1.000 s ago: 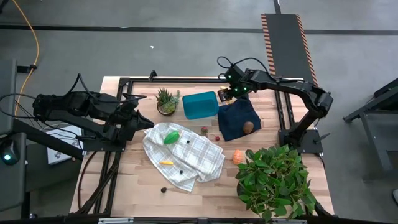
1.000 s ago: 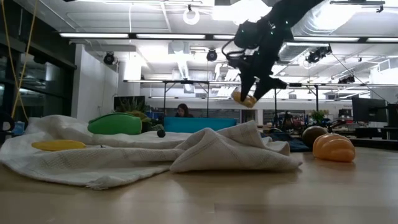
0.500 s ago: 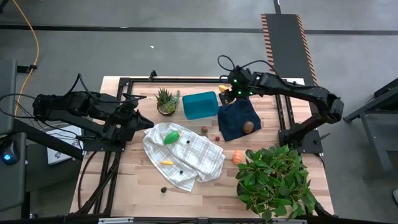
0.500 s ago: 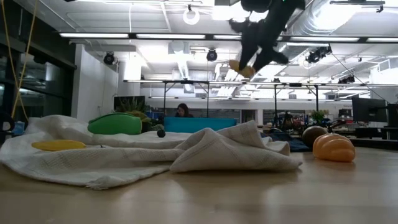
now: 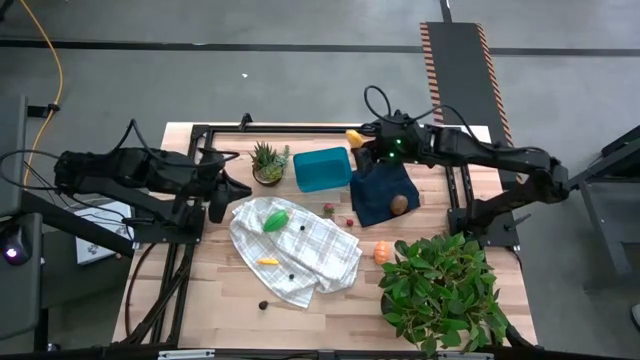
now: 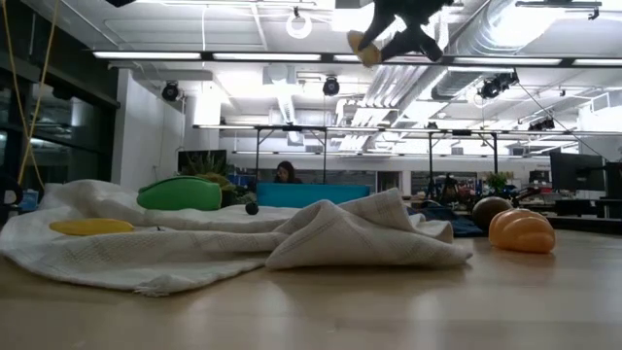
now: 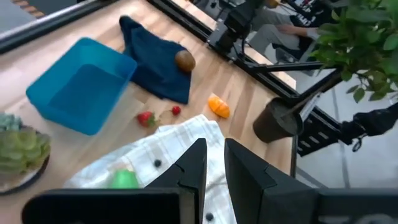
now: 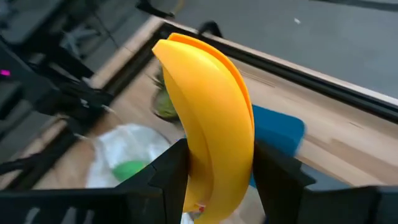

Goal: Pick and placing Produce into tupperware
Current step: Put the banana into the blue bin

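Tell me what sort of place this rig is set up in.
Probably an open-plan lab or industrial workspace: the low view shows strip lights and exposed ceiling ducts, with desks and a seated person beyond the wooden table.

Gripping yellow banana (image 8: 211, 124) between dark fingers (image 8: 163, 174), above teal tupperware (image 8: 277, 134); blurred green piece (image 8: 127, 169) on white cloth (image 8: 127, 144).

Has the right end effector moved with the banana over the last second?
Yes. The right end effector, shut on the banana, has risen and shifted toward the table's far edge, now beside the tupperware's far right corner.
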